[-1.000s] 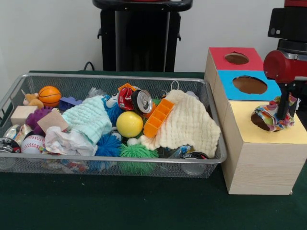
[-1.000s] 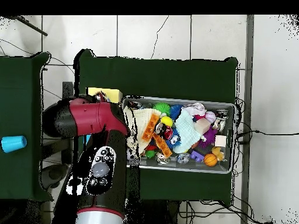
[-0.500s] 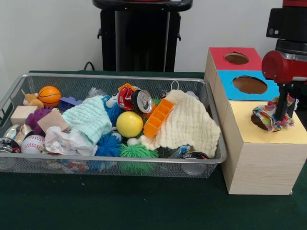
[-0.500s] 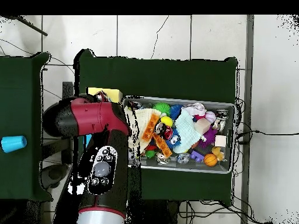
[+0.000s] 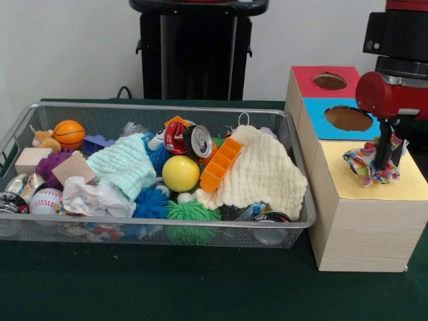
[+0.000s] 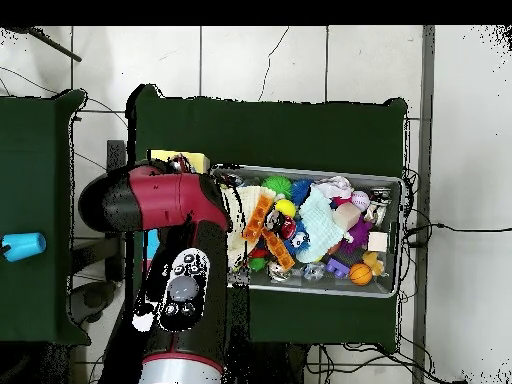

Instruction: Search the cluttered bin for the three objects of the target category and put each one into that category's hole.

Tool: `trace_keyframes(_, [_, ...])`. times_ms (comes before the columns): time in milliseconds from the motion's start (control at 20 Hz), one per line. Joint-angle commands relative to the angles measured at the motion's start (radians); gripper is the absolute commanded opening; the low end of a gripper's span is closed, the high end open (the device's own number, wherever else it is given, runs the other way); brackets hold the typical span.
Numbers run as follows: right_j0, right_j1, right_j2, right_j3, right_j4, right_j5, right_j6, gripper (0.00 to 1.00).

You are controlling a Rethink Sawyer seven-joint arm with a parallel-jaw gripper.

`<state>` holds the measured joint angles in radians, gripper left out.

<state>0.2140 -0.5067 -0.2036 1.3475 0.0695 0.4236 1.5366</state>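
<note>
My gripper (image 5: 382, 159) hangs over the yellow top of the pale wood-grain box (image 5: 409, 188) at the right. It is shut on the polka-dot plastic bag (image 5: 364, 166), which bunches over the hole and hides it. A plain white plastic bag (image 5: 97, 198) lies at the front left of the silver wire bin (image 5: 167, 107). In the overhead view my red arm (image 6: 175, 290) covers the boxes, and the bin (image 6: 320, 172) lies to its right. No third bag shows.
The red-topped box (image 5: 304, 83) and the blue-topped box (image 5: 317, 124) stand behind the yellow one. The bin holds a cream cloth (image 5: 261, 174), a mint cloth (image 5: 124, 167), a yellow ball (image 5: 180, 174), a soda can (image 5: 190, 140) and several toys.
My gripper has moved left over the yellow top, carrying the polka-dot bag with it. The bag now covers the dark hole that showed before.
</note>
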Motion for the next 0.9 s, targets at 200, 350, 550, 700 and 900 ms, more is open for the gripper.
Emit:
trace_keyframes(200, [-0.034, 0.015, 0.068, 0.089, -0.018, 0.004, 0.142, 0.0])
trace_keyframes(350, [-0.033, 0.016, 0.068, 0.087, -0.018, 0.016, 0.142, 1.0])
trace_keyframes(550, [-0.01, 0.025, 0.039, 0.07, 0.002, 0.057, 0.184, 1.0])
trace_keyframes(700, [-0.012, 0.025, 0.043, 0.073, 0.009, 0.076, 0.186, 1.0])
trace_keyframes(900, [-0.012, 0.022, 0.045, 0.07, 0.017, 0.103, 0.188, 1.0])
